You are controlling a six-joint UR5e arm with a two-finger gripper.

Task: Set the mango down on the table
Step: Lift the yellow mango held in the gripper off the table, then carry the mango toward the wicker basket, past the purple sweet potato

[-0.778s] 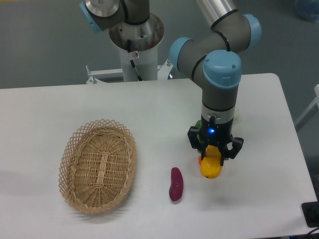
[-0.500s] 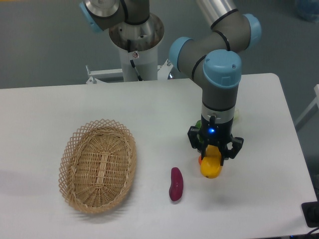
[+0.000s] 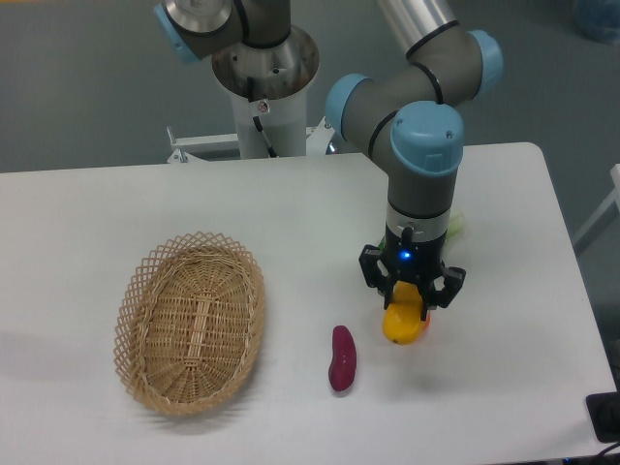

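Observation:
The yellow mango (image 3: pixel 401 325) is low over the white table (image 3: pixel 291 223), right of centre near the front. My gripper (image 3: pixel 407 302) points down at a slight tilt and is shut on the mango's upper part, its fingers on either side. I cannot tell whether the mango touches the table. An orange fruit (image 3: pixel 424 323) shows as a sliver just behind the mango, mostly hidden by it and the gripper.
A purple sweet potato (image 3: pixel 342 357) lies just left of the mango. An oval wicker basket (image 3: pixel 191 321) stands at the left, with nothing in it. A pale greenish object (image 3: pixel 456 225) peeks out behind the arm. The table's right edge lies about 200 px right of the mango.
The gripper and the mango have shifted slightly to the left. The arm's wrist moved with them. Nothing else moved.

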